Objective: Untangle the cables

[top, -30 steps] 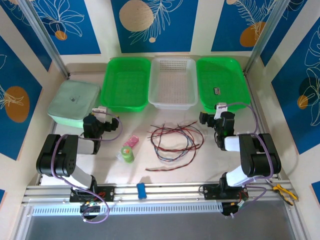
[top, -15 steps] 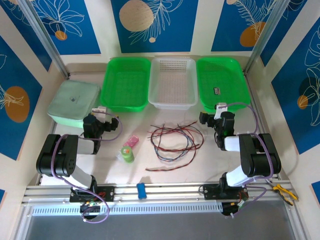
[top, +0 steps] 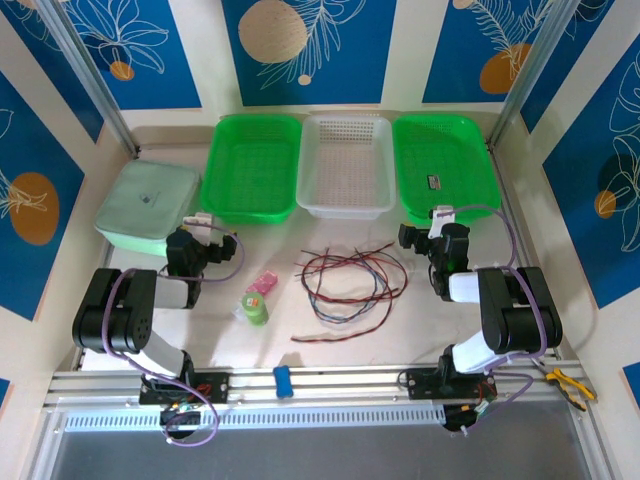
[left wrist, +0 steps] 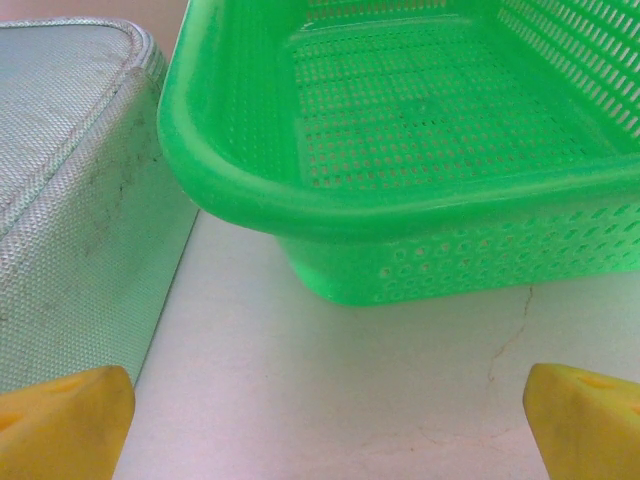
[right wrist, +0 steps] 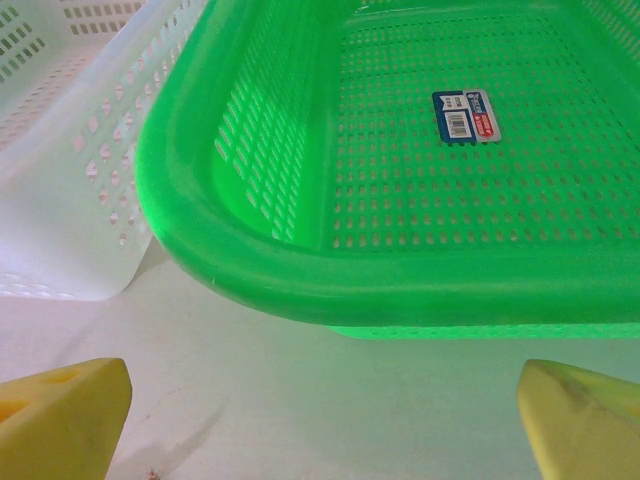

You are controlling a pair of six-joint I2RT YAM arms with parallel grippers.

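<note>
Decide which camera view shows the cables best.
The top external view: the cables lie whole on the table, every loop visible. The wrist views face the left green basket and the right green basket instead.

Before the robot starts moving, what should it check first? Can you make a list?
1. Left hand open, nothing in it: ok.
2. Right hand open, nothing in it: ok.
3. Cables lying loose on the table, untouched: ok.
4. Cables separated: not ok, red and black strands cross in loops.
5. Hands aimed at cables: not ok; they face the left green basket and right green basket.
6. Green roll apart from the cables: ok.
</note>
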